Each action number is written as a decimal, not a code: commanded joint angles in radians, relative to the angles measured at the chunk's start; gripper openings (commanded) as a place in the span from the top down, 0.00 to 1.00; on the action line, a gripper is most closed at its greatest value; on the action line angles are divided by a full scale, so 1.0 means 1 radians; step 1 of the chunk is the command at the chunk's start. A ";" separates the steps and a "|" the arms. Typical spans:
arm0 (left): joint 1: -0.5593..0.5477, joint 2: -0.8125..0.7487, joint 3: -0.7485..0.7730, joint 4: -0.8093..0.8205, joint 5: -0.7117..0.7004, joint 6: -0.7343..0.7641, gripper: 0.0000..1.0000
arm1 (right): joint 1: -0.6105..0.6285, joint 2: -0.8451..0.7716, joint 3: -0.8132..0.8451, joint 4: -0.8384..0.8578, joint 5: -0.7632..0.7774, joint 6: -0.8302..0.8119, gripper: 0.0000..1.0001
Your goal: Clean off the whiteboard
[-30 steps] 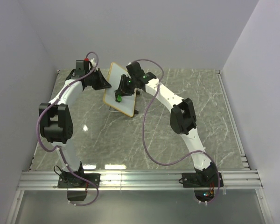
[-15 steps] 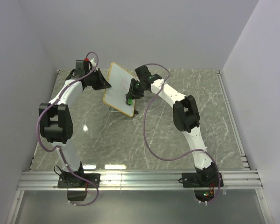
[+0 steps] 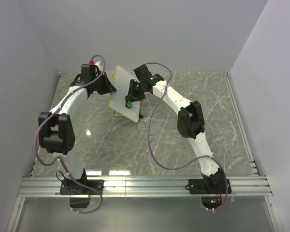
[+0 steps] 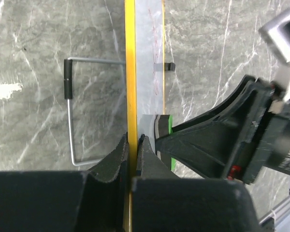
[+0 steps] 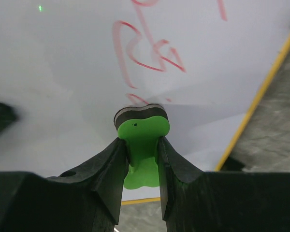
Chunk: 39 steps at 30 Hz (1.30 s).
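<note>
Left arm (image 3: 70, 104) and right arm (image 3: 176, 102) have white curved links, black joints (image 3: 55, 129) and black bases (image 3: 82, 187). A mauve cable (image 3: 150, 140) loops along each. A red cap (image 3: 91, 62) marks the left wrist, a green light (image 3: 150, 77) the right. Fingers (image 5: 101, 169) are matte black.

Eraser (image 5: 142, 133) against whiteboard (image 5: 63, 63); whiteboard on table (image 3: 212, 101)

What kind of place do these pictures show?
Probably a robotics test cell: plain walls box in a marble-patterned table, and the left arm and right arm are bolted to an aluminium rail at its near edge.
</note>
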 commanded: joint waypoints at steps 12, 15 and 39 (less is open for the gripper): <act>-0.167 -0.153 -0.338 -0.213 0.050 0.035 1.00 | 0.014 0.116 0.137 0.077 -0.111 0.063 1.00; -0.170 -0.173 -0.349 -0.238 0.067 0.038 1.00 | -0.024 0.154 0.156 0.094 -0.111 0.080 1.00; -0.173 0.002 -0.200 -0.226 0.094 0.035 1.00 | 0.069 -0.023 -0.077 0.129 -0.234 0.075 1.00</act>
